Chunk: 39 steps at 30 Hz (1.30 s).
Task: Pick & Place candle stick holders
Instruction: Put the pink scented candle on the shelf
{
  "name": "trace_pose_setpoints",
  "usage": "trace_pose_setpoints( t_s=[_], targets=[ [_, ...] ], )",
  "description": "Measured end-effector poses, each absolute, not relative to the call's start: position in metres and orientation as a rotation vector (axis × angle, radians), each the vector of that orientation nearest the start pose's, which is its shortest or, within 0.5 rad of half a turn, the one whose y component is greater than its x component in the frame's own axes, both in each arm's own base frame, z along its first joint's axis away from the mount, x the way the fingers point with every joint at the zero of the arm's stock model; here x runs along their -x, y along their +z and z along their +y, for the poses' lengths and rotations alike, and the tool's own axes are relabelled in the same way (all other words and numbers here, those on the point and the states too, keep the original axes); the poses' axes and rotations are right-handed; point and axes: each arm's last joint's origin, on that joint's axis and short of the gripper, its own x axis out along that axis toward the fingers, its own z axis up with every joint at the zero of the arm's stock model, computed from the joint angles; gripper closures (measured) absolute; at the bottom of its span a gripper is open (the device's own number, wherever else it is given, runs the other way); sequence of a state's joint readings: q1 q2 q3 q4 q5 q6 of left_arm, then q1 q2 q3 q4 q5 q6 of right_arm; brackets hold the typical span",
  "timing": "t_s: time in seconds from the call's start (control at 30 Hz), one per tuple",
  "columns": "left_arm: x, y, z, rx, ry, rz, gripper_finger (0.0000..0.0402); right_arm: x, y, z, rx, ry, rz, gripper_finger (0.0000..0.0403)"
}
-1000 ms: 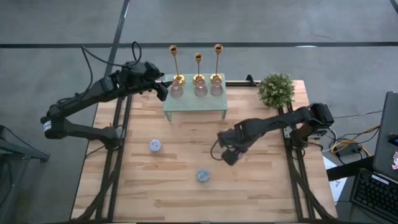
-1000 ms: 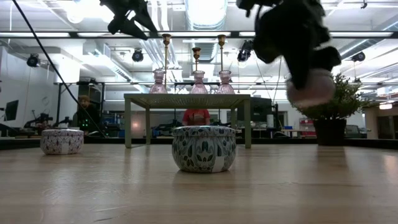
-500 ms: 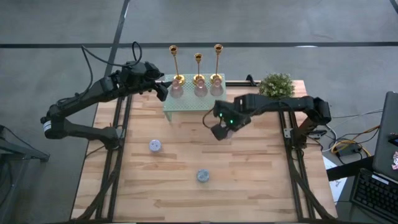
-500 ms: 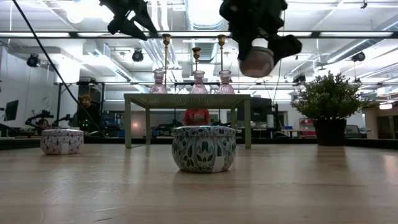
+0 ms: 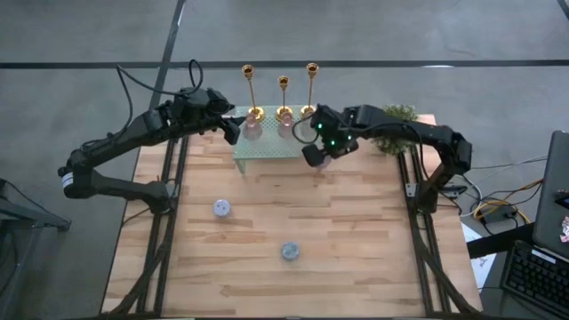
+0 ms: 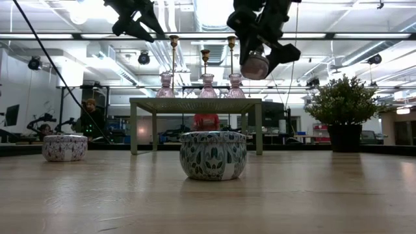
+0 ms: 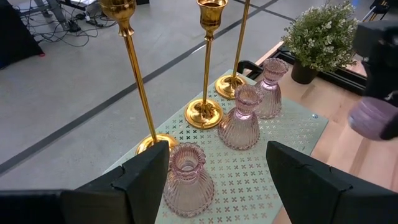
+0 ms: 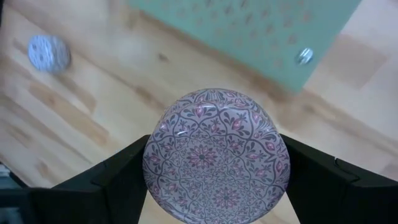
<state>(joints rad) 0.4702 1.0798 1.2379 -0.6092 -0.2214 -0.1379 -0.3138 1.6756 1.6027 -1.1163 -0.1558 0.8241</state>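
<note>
Three gold candle stick holders (image 5: 284,96) (image 7: 208,62) stand by their round bases on a green perforated stand (image 5: 276,151) at the table's far edge. Three pink ribbed glass holders (image 7: 241,119) stand in front of them. My left gripper (image 5: 233,127) (image 7: 217,155) hangs open above the stand's left end, with a finger on either side of the leftmost glass holder (image 7: 185,185) and clear of it. My right gripper (image 5: 318,153) (image 8: 216,165) is shut on a round pink patterned tin (image 8: 216,155) (image 6: 255,65), in the air by the stand's right front corner. My right gripper pinches the tin's round side wall (image 8: 152,163) between its two fingers, one on each opposite side, with the patterned lid facing back up toward the wrist. The fingers come from above, slanting down. The tin is lifted clear of table and stand, tilted in the low view.
A white patterned tin (image 5: 222,208) (image 6: 65,147) and a blue-green one (image 5: 291,252) (image 6: 213,155) sit on the wooden table. A potted plant (image 5: 396,124) (image 6: 344,110) stands at the far right corner, partly behind my right arm. The near half of the table is bare wood but for the blue-green tin.
My right gripper has carried the pink tin from the table's middle toward the far edge and upward, to beside the green stand's right front corner, rolling its wrist on the way. The tin has stayed in its hold.
</note>
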Motion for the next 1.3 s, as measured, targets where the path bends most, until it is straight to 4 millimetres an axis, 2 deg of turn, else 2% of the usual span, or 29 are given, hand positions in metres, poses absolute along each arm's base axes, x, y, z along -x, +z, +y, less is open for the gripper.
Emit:
trace_pose_setpoints(
  t_s=[0.17, 0.37, 0.6, 0.83, 1.3],
  targets=[
    [-0.188, 0.392, 0.103, 0.187, 0.710, 0.409, 0.0128, -0.316, 0.318, -0.115, -1.015, -0.646, 1.028, 0.0103],
    [-0.188, 0.392, 0.103, 0.187, 0.711, 0.409, 0.0129, -0.328, 0.305, -0.132, -1.031, -0.660, 0.984, 0.0103],
    [-0.188, 0.391, 0.103, 0.189, 0.711, 0.420, 0.0129, -0.330, 0.294, -0.149, -1.058, -0.702, 0.979, 0.0102],
    [-0.187, 0.391, 0.103, 0.189, 0.712, 0.422, 0.0129, -0.333, 0.286, -0.158, -1.071, -0.721, 0.976, 0.0102],
    [-0.187, 0.391, 0.103, 0.188, 0.712, 0.422, 0.0129, -0.335, 0.283, -0.168, -1.080, -0.731, 0.935, 0.0101]
  ],
)
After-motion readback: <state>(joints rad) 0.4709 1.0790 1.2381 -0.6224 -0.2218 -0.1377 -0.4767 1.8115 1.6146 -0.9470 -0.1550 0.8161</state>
